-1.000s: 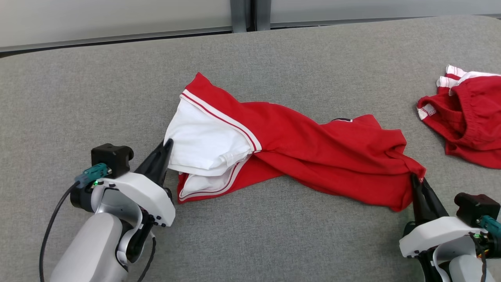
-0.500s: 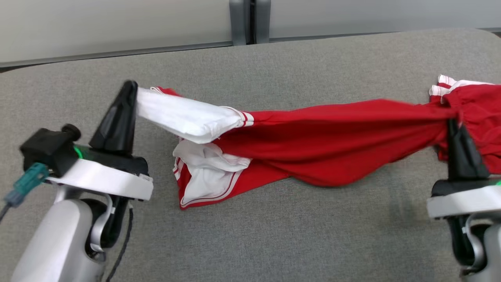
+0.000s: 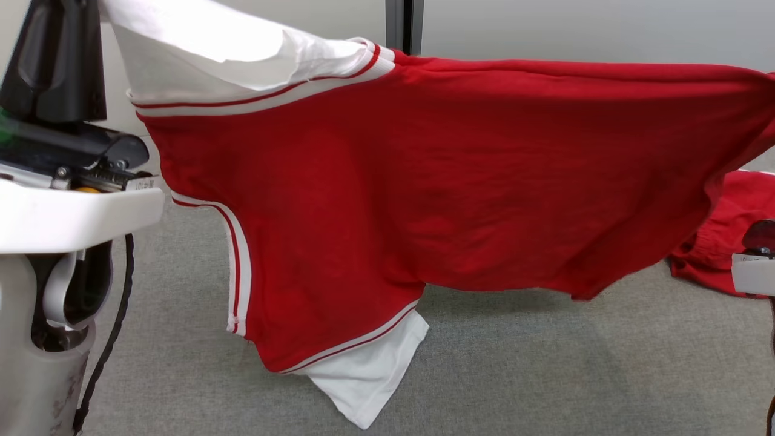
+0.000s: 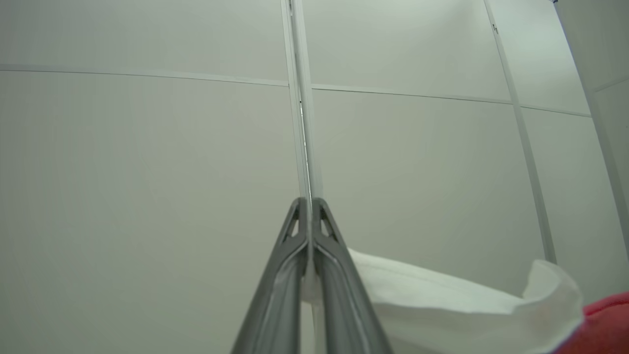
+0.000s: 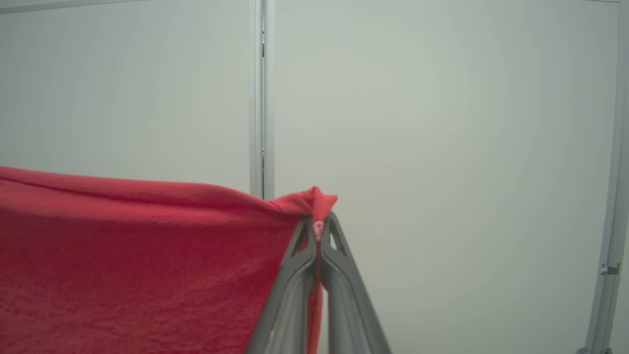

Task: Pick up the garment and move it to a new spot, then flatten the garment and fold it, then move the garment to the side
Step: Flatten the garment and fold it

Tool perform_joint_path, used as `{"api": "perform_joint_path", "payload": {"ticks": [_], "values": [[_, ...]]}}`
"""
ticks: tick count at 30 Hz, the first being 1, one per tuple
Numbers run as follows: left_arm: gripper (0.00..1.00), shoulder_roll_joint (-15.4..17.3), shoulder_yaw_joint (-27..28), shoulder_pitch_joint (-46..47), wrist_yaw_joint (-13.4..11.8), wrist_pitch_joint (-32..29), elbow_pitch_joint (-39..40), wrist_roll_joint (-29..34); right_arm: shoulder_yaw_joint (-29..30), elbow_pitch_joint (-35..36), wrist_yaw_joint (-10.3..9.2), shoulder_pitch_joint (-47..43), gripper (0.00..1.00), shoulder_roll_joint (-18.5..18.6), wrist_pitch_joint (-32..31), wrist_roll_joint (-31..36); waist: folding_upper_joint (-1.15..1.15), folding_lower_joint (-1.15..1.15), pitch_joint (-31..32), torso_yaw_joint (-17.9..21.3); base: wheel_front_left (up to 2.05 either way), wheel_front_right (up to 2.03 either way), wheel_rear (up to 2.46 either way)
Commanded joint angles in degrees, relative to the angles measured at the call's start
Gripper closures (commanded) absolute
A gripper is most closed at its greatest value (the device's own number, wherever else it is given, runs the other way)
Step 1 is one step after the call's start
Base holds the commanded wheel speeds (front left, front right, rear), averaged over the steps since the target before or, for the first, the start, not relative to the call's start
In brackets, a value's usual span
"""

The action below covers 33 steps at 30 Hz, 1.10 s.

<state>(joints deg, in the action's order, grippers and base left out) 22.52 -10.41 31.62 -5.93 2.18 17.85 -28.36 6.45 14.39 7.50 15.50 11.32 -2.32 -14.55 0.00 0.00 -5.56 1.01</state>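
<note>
With my left gripper (image 4: 309, 202) clamped on its white sleeve (image 4: 442, 295) and my right gripper (image 5: 318, 220) on a red corner (image 5: 317, 196), the red shirt (image 3: 424, 181) hangs above the grey surface (image 3: 545, 363); I should move both ends level.

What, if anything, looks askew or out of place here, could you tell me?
The shirt hangs lopsided: the left gripper pinches a white sleeve, the right gripper a red corner, so the other white sleeve dangles low over the grey surface. A second red garment lies crumpled at the right.
</note>
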Motion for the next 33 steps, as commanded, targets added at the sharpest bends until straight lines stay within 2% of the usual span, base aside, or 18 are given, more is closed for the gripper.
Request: {"api": "perform_joint_path", "payload": {"ticks": [1,7,11,19,24,28,33], "values": [[1.00,0.2,0.0,1.4,-0.2,-0.8,0.5,-0.2,0.2,0.8,-0.02,0.2,1.00,0.1,-0.8,-0.5,0.00,0.00,0.7,-0.1,0.00,0.00,0.00],[1.00,-0.2,-0.8,3.8,0.3,-2.9,-1.2,-1.6,0.3,0.9,-0.02,1.1,1.00,-0.5,-1.9,-1.8,0.00,0.00,0.2,0.0,0.00,0.00,0.00],[1.00,-1.1,-1.2,7.2,1.0,-3.2,-5.0,-2.6,0.4,-1.0,-0.02,4.0,1.00,-0.3,-1.6,-2.6,0.00,0.00,-2.7,-0.1,0.00,0.00,0.00],[1.00,-2.9,-1.9,21.8,3.3,-1.0,-14.9,-1.8,-2.3,-7.1,-0.02,18.7,1.00,0.5,-0.1,-4.6,0.00,0.00,-12.1,-0.4,0.00,0.00,0.00],[1.00,-3.9,-2.8,35.7,5.8,2.6,-25.9,0.3,-6.2,-16.5,-0.02,33.2,1.00,1.2,1.7,-5.2,0.00,0.00,-16.1,-0.3,0.00,0.00,0.00],[1.00,-4.9,-3.3,45.4,7.3,6.1,-35.5,1.7,-9.6,-25.4,-0.02,43.8,1.00,0.1,4.9,-6.1,0.00,0.00,-17.5,0.2,0.00,0.00,0.00],[1.00,-6.8,-4.2,52.0,8.4,7.2,-47.8,1.6,-13.1,-38.5,-0.01,53.6,1.00,-1.6,9.7,-7.4,0.00,0.00,-18.8,0.3,0.00,0.00,0.00]]}}
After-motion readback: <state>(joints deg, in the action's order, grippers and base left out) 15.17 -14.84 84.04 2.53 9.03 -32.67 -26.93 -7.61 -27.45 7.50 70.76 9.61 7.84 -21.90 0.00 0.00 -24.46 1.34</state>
